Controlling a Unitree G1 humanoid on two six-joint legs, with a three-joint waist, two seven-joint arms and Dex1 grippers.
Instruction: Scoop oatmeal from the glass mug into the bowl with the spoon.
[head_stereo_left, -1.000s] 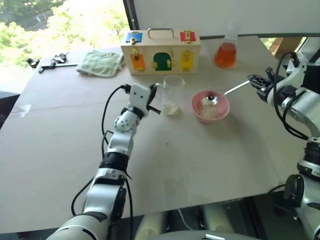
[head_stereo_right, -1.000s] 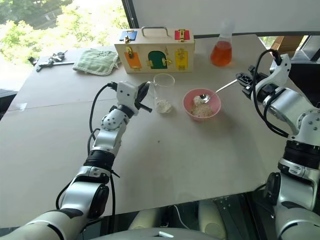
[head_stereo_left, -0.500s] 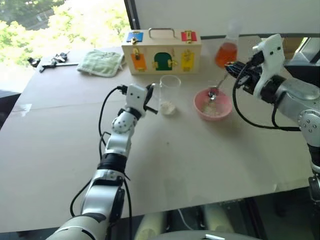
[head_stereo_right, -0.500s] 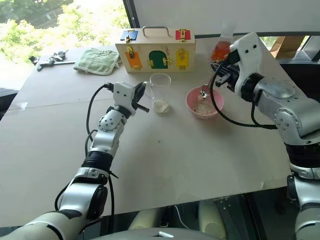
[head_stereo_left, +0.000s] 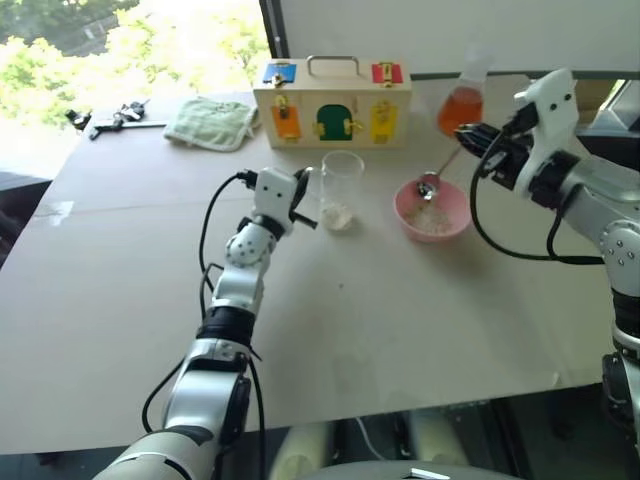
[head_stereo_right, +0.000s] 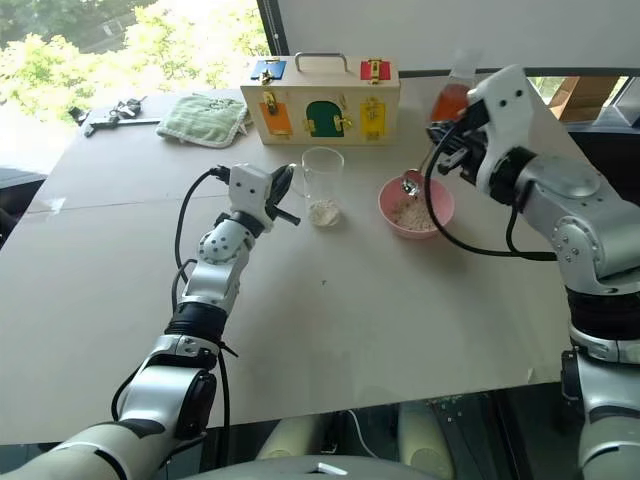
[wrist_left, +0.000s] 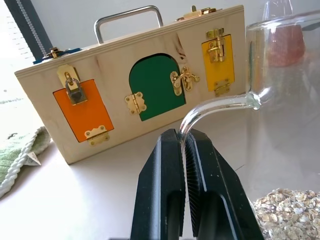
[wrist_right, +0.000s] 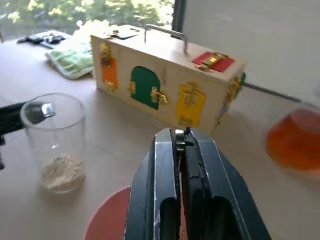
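The glass mug (head_stereo_left: 342, 185) stands upright at the table's middle with a small heap of oatmeal (head_stereo_left: 338, 215) at its bottom. My left gripper (head_stereo_left: 303, 197) is shut on the mug's clear handle (wrist_left: 215, 107), seen close in the left wrist view. Right of the mug sits the pink bowl (head_stereo_left: 432, 212) with oatmeal in it. My right gripper (head_stereo_left: 470, 135) hovers above the bowl's far right side, shut on the spoon's handle. The spoon (head_stereo_left: 440, 172) slants down steeply, its oval end at the bowl's far rim.
A wooden lock box (head_stereo_left: 332, 100) with coloured doors stands behind the mug. A flask of orange liquid (head_stereo_left: 460, 100) is just behind my right gripper. A green cloth (head_stereo_left: 210, 122) and black tools (head_stereo_left: 110, 118) lie far left. Bare tabletop spreads toward the front.
My right arm swung in from the right and up while its wrist rolled. The spoon went from lying low across the bowl to slanting steeply. The left gripper and mug stayed put.
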